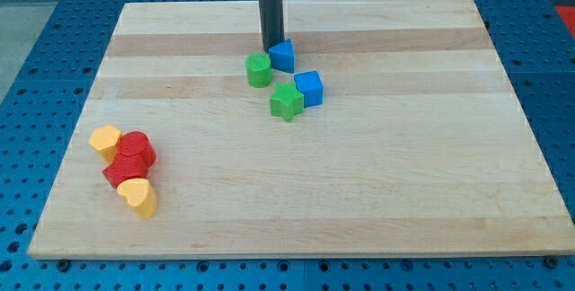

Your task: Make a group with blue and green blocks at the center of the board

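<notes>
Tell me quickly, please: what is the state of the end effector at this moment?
No gripper here: the arm ends in a rod, holding nothing. My tip is down on the board, just above the green cylinder and beside the blue block.

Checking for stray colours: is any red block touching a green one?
No: both red blocks sit at the view's lower left with the yellow ones, far from the green blocks.
</notes>
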